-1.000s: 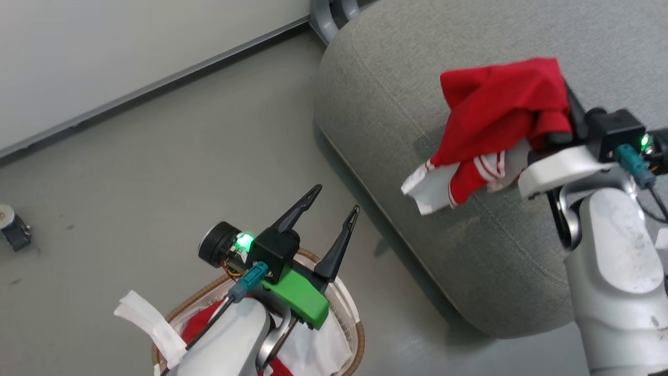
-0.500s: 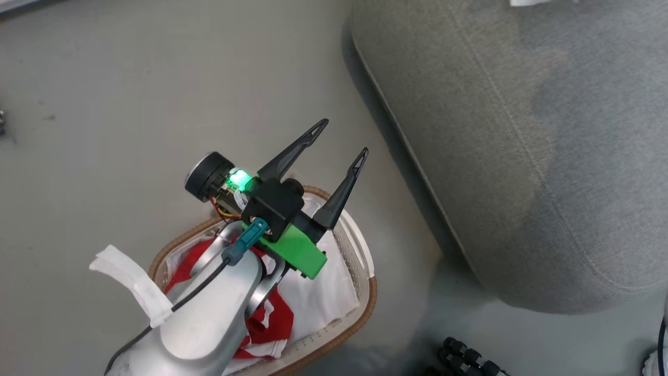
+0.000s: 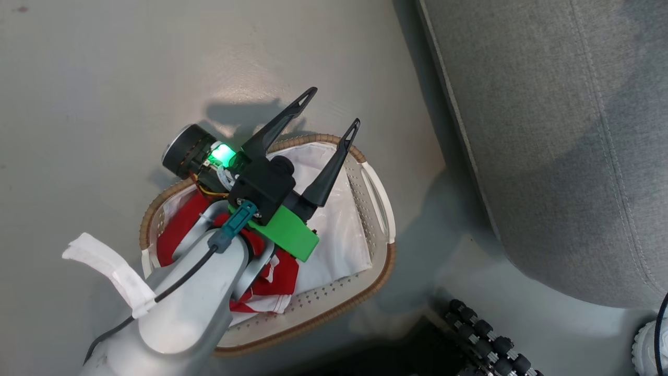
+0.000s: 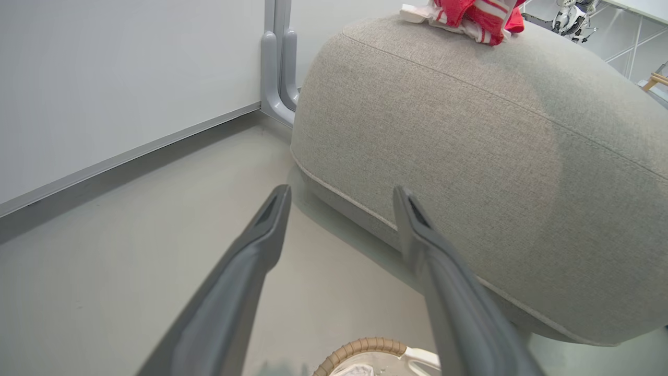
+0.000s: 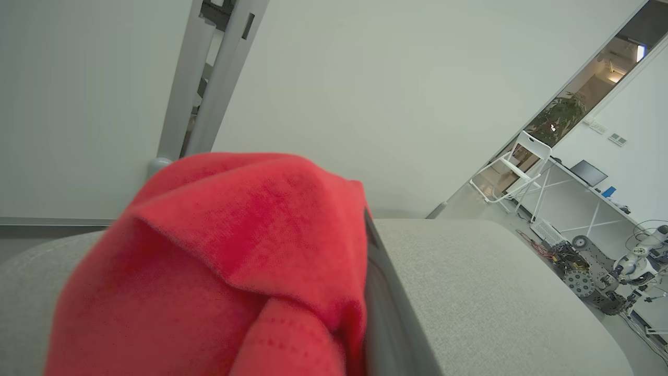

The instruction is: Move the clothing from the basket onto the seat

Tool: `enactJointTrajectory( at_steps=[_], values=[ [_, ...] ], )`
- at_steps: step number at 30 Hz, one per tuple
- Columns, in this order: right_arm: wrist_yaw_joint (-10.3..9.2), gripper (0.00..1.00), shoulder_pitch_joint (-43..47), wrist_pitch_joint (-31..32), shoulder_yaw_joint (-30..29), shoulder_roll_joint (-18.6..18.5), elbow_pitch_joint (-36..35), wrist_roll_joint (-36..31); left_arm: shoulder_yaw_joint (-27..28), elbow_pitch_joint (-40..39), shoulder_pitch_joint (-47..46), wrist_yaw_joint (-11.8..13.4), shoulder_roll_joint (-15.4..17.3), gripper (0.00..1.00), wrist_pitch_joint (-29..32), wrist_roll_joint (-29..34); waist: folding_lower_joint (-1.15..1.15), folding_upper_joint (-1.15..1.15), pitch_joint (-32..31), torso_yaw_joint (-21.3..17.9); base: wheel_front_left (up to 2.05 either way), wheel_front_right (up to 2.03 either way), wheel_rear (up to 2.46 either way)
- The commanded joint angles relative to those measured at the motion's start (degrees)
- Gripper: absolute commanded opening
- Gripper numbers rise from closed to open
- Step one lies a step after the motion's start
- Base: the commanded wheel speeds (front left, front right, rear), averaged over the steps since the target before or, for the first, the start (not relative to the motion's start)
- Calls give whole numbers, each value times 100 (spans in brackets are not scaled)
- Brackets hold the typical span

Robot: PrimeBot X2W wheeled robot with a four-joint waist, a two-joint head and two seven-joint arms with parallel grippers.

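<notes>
Clothing (image 3: 177, 230) in red lies bunched inside the basket (image 3: 377, 188), toward the near-left part of its rim and partly hidden under the left forearm. The left gripper (image 3: 334, 107) hangs over the basket's far rim, above the white liner (image 3: 339, 235). Its fingers are spread wide with nothing between them, and the red fabric sits back below the wrist. The seat (image 3: 548, 130) stands just beside the basket on the right. A second red garment (image 4: 477, 15) with white stripes rests on top of the seat. It drapes over the right gripper (image 5: 318, 245), one dark finger (image 5: 380, 308) showing beside the fabric. That gripper is clamped on it.
</notes>
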Motion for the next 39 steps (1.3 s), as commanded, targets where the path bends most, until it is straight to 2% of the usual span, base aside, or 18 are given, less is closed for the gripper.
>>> enactJointTrajectory(
  at_steps=[1,3,9,10,11,12,19,28,33,39],
  values=[
    [-8,0,66,-27,-22,51,172,-66,-6,-44,6,27,65,100,18,8,-1,0,227,38,0,0,0],
    [-8,2,63,-27,-11,90,443,-126,-16,-59,53,52,80,100,30,-11,-1,0,223,7,0,0,0],
    [-7,42,65,-20,94,55,1243,-285,-38,-9,161,45,-5,100,23,-190,-1,0,109,-55,0,0,0],
    [-7,60,76,-19,112,49,1301,-290,-47,10,168,43,-17,100,13,-210,-1,0,75,-65,0,0,0],
    [-7,89,100,-19,123,55,1333,-278,-54,33,178,45,-27,100,3,-220,-1,0,39,-73,0,0,0],
    [-7,100,144,-18,137,51,1366,-264,-65,60,188,46,-47,100,-5,-238,-1,0,-6,-77,0,0,0],
    [-8,100,453,-17,284,-41,1511,-154,-101,279,227,8,-169,100,-200,-381,-1,0,-432,-43,0,0,0],
    [-8,100,1423,-17,811,-1,1319,75,30,741,409,-24,-435,100,-494,-674,-1,0,-1332,281,0,0,0],
    [-8,100,1843,-17,1079,-5,1168,226,271,939,668,4,-526,100,-534,-830,-1,0,-1879,548,0,0,0],
    [-8,100,2083,-17,1247,-21,895,418,832,833,1167,41,-684,100,-538,-872,-1,0,-2475,937,0,0,0]
  ],
)
